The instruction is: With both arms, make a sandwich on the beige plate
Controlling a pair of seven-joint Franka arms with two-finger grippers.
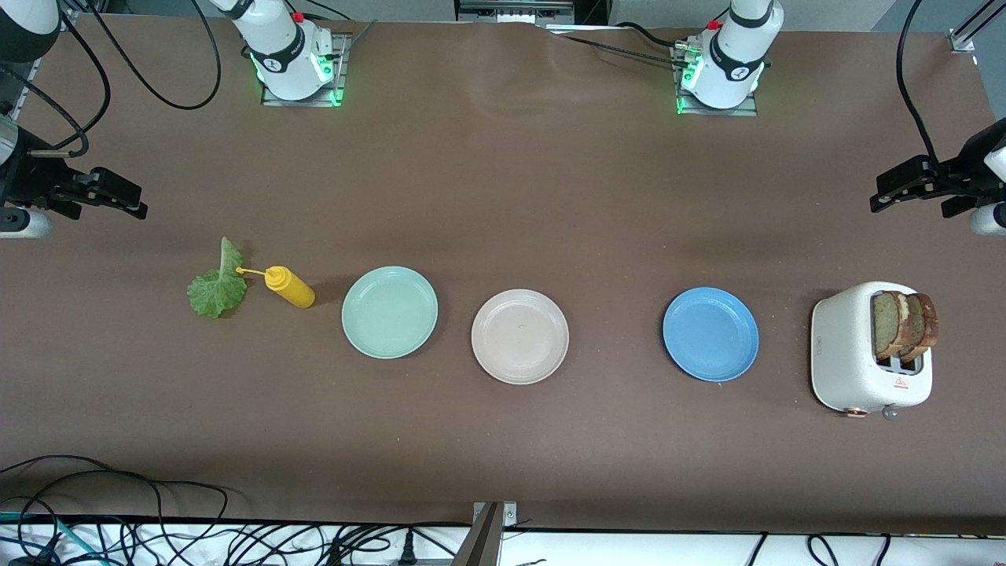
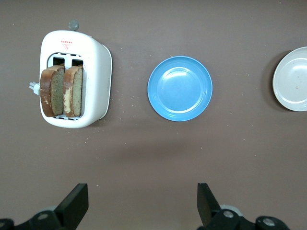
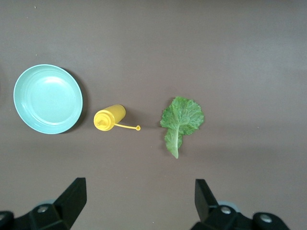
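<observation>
The beige plate (image 1: 519, 336) lies bare mid-table; its edge shows in the left wrist view (image 2: 291, 78). Two tan bread slices (image 1: 904, 325) stand in a white toaster (image 1: 853, 350) at the left arm's end, also in the left wrist view (image 2: 62, 91). A green lettuce leaf (image 1: 218, 284) lies at the right arm's end, also in the right wrist view (image 3: 181, 121). My left gripper (image 1: 892, 191) is open and empty, high over bare table at its end. My right gripper (image 1: 126, 198) is open and empty, high over its end.
A yellow squeeze bottle (image 1: 290, 286) lies beside the lettuce. A mint-green plate (image 1: 390, 311) and a blue plate (image 1: 710, 334) flank the beige plate. Loose cables run along the table's front edge.
</observation>
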